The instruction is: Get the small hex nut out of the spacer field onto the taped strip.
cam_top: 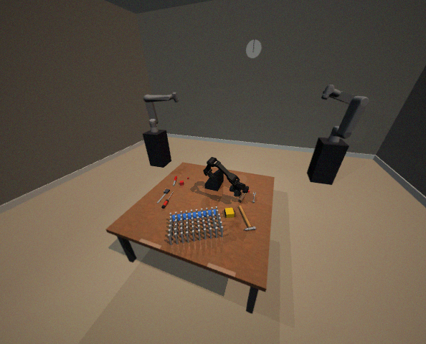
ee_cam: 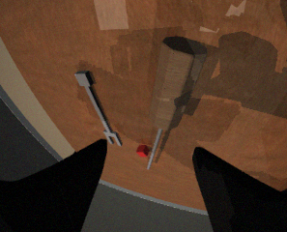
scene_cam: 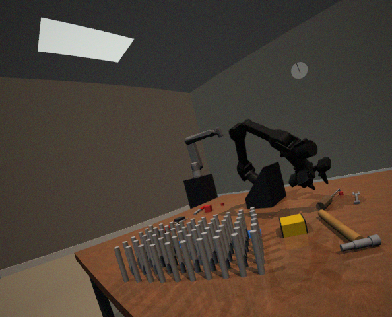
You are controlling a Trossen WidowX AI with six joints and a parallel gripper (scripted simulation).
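Here the end effector hovered, partly open and empty, above the wooden-handled tool; tool pickup seemed in hand, needing aligned fingers next. The nut, probably deep among the spacers, couldn't be made out.

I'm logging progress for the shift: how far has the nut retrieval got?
Nothing looks finished: the blue strip beside the spacers shows no nut that I can make out. The open gripper hovers by a wooden-handled tool, holding nothing. Grasping, dragging and putting down remain.
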